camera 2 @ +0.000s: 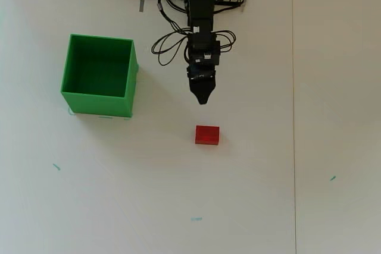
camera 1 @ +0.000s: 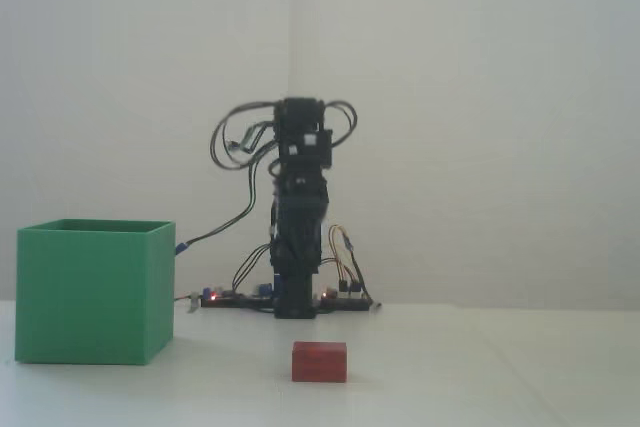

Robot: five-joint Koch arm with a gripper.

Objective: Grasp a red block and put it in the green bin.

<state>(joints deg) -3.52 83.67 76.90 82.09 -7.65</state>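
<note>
The red block (camera 2: 207, 135), small, matte and slightly wider than tall, lies flat on the white tabletop (camera 2: 268, 194) near its middle in the overhead view. The green bin (camera 2: 127, 80), an open-topped cube with thin walls, stands upright and empty well apart, toward the far left.

White table (camera 2: 297, 147), pale wall corner (camera 1: 291, 37)

Cannot tell whether the black gripper (camera 2: 202, 100) is parted or closed, tips merging into 1 dark point overhead, hidden against the arm in the fixed view.
</note>
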